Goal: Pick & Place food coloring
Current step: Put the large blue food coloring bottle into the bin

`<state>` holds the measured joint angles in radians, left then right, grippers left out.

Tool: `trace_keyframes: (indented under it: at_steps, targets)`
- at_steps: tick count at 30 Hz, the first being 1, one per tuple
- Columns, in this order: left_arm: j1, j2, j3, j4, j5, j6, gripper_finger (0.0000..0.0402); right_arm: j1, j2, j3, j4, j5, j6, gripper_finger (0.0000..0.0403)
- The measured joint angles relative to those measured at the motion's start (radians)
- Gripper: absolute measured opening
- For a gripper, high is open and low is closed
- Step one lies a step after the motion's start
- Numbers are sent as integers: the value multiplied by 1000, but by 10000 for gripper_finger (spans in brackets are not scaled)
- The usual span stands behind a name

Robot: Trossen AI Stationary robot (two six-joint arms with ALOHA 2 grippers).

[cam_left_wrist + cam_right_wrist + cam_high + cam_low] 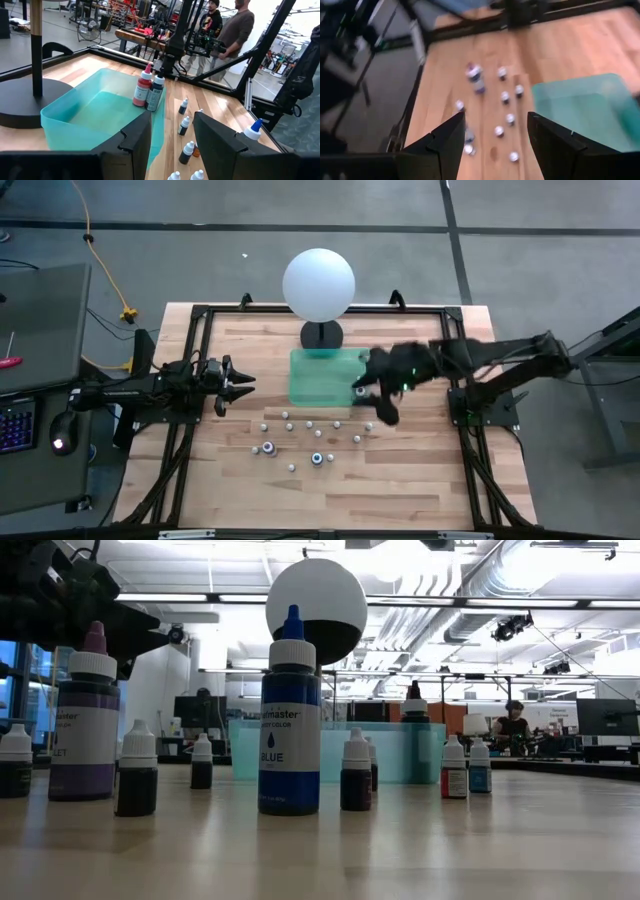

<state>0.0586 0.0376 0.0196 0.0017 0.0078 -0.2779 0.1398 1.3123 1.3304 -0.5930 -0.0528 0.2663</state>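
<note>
Several small food coloring bottles (300,425) stand upright on the wooden table, near of a green see-through tray (325,375). Two larger bottles (268,448) (317,458) stand among them. Inside the tray a red bottle (143,87) and a dark blue one (156,92) stand side by side. My right gripper (368,385) hovers open over the tray's right edge, high above the table, with nothing between its fingers (495,135). My left gripper (235,385) waits open at the table's left, level, pointing at the tray (90,115).
A big white sphere on a black stand (318,283) sits just beyond the tray's far edge. A black frame (200,310) runs round the table. In the low view a tall blue bottle (290,720) and a small dark one (85,725) stand closest. People stand beyond the table (235,30).
</note>
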Motion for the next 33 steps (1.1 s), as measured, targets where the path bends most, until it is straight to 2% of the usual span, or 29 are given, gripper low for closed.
trace_keyframes:
  at_steps: [6, 12, 26, 29, 33]
  targets:
    - [0, 0, 0, 0, 0, 0, 147, 128, 93, 0, 0, 50, -7, 204]
    - [0, 0, 0, 0, 0, 0, 147, 187, 223, 15, 11, -4, 23, 204]
    - [0, 0, 0, 0, 0, 0, 147, 210, 626, 547, -391, -4, -235, 204]
    - [0, 0, 0, 0, 0, 0, 147, 210, 700, 607, -428, -4, -290, 204]
    - [0, 0, 0, 0, 0, 0, 147, 210, 748, 615, -431, -6, -317, 204]
